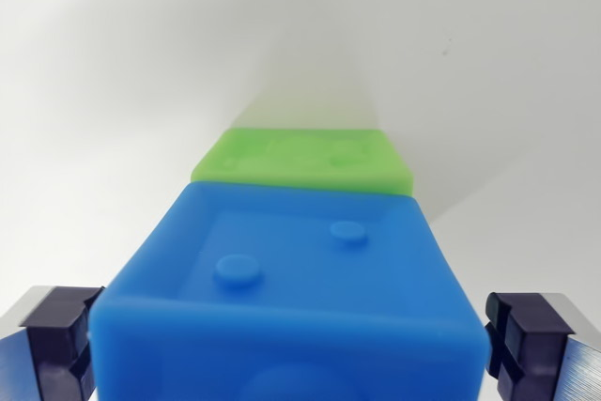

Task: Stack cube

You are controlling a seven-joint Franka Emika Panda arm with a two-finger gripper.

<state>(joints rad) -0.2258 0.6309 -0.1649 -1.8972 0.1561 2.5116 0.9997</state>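
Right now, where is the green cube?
In the wrist view the green cube sits near the centre on the white surface, directly beneath the blue cube, which fills the foreground between the gripper fingers and hides its near edge.

the gripper [291, 340] has silvery metal fingers [19, 349] tipped with dark purple-black, blocky, notched pads [58, 340].

Blue cube [300, 298] & green cube [305, 157]: smooth matt plastic.

Surface: I see a plain white tabletop [113, 91], matte and bare.
Shadow: soft grey wedge [310, 72] runs up the middle.
Marks: I note one tiny dark speck [449, 42] upper right.
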